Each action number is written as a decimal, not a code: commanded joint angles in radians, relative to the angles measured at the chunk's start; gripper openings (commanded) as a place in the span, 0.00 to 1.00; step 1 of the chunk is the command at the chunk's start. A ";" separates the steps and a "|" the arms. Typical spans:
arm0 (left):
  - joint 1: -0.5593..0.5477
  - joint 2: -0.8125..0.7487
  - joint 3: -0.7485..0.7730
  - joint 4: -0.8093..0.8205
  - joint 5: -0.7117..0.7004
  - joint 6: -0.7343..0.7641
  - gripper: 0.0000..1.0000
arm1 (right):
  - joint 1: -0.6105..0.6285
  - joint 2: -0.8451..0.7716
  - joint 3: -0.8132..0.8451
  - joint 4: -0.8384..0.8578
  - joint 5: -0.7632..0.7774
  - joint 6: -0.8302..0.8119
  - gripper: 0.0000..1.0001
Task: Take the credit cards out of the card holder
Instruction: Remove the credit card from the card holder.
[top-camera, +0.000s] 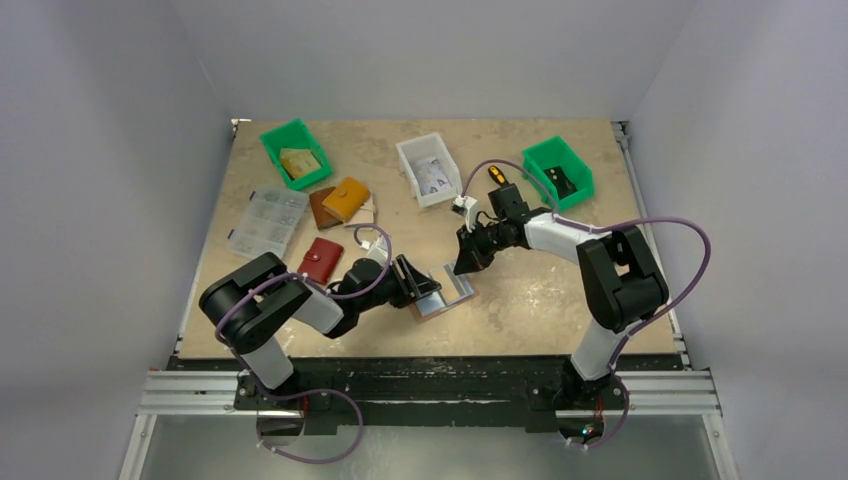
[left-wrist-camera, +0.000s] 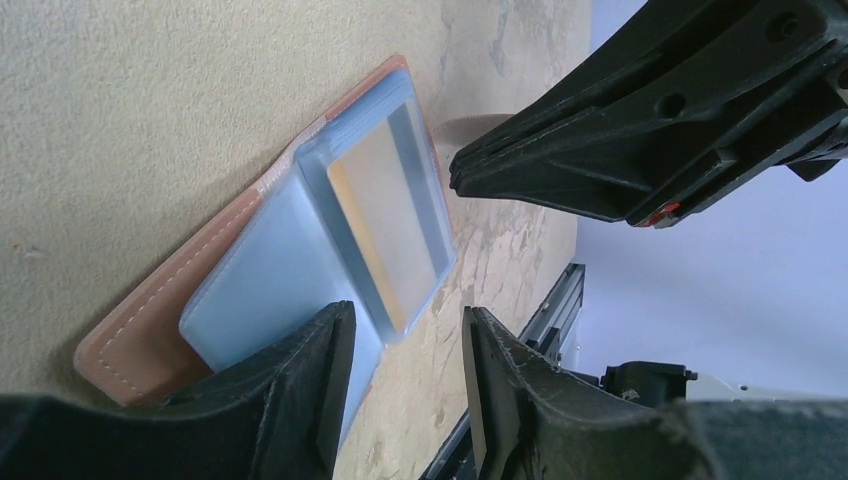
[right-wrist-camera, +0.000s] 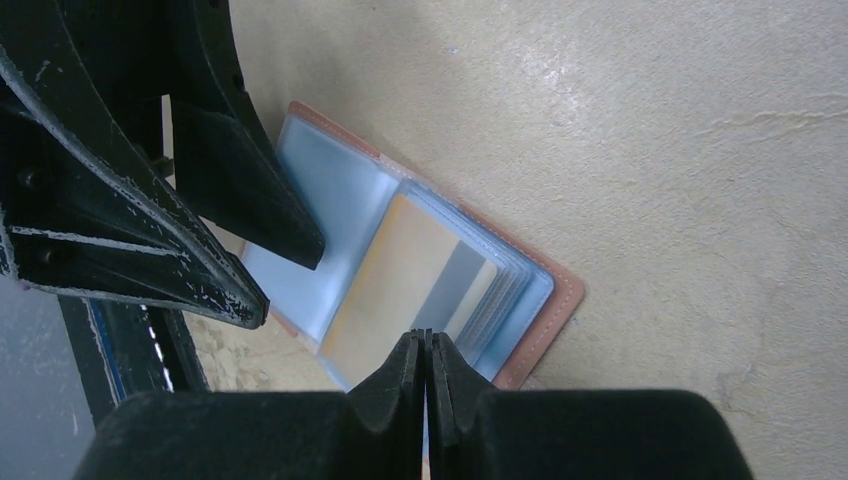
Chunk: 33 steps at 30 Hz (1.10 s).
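Note:
The card holder (top-camera: 445, 298) lies open on the table, brown-pink leather with clear sleeves; it also shows in the left wrist view (left-wrist-camera: 150, 320) and the right wrist view (right-wrist-camera: 545, 300). A tan-gold credit card (left-wrist-camera: 385, 225) with a grey stripe sits inside the top sleeve (right-wrist-camera: 400, 270). Other cards are hidden. My left gripper (left-wrist-camera: 405, 335) is open, one finger on the holder's empty left page, the other over bare table. My right gripper (right-wrist-camera: 427, 338) is shut and empty, its tips just above the card's near edge; in the left wrist view it (left-wrist-camera: 455, 172) hovers beside the holder's edge.
Behind the holder are a red pouch (top-camera: 322, 259), a mustard-yellow wallet (top-camera: 347, 198), a clear organizer box (top-camera: 267, 221), a white bin (top-camera: 428, 168) and two green bins (top-camera: 296, 152) (top-camera: 557, 170). The table's front edge is close to the holder.

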 joint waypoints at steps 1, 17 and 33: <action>-0.008 0.027 0.013 0.092 0.003 -0.018 0.47 | 0.003 0.010 0.037 0.019 0.023 0.025 0.09; -0.015 0.034 0.029 -0.035 -0.057 -0.024 0.48 | 0.004 0.026 0.042 0.013 0.078 0.033 0.10; -0.021 0.071 0.045 -0.023 -0.058 -0.029 0.47 | 0.009 0.050 0.061 -0.024 0.022 0.021 0.09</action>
